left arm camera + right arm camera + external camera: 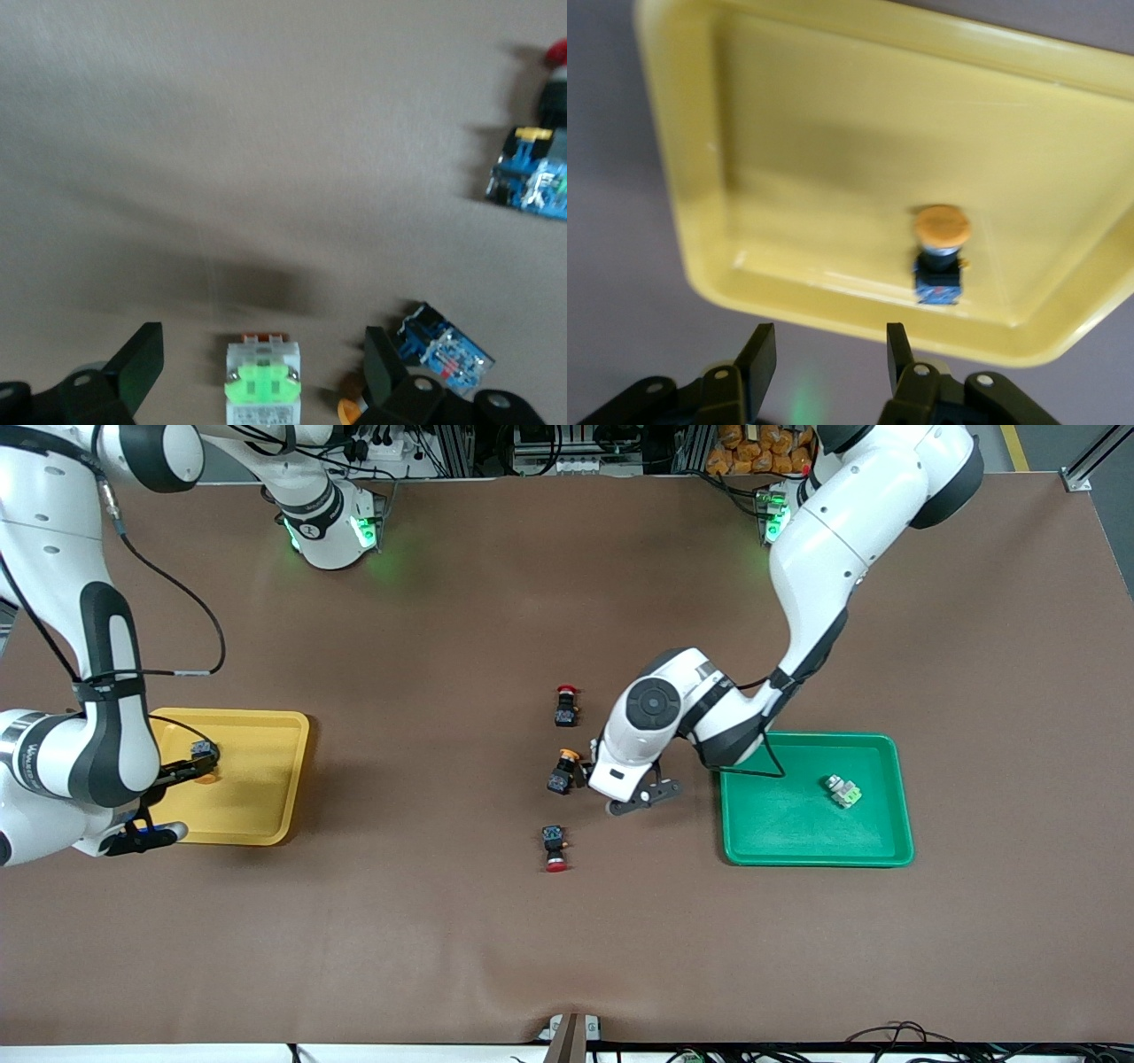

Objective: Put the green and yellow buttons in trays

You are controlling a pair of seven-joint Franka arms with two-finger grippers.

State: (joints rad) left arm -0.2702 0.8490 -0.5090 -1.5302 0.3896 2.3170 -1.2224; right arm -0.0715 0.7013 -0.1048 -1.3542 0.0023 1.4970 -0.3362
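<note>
Front view: worktop [443,957] is seen with a yellow tray [257,815] toward the right arm's end and a green tray [797,841] toward the left arm's end. One yellow button [940,252] is lying in the yellow tray, cap up in the right wrist view, free of the fingers. The right end effector [828,359] is held just over the tray's rim, part open, nothing gripped. One green button [842,790] is lying in the green tray. The left end effector [257,372] is low over the worktop centre, beside the green tray, fully open; a second green button [262,390] is seen between its fingers in the left wrist view, not yet gripped, face toward the camera. A second yellow button [563,769] is lying just beside that end effector, on its side. Two red-capped buttons are on the worktop: one [566,705] farther from the front camera than the yellow one, one [555,848] nearer.
</note>
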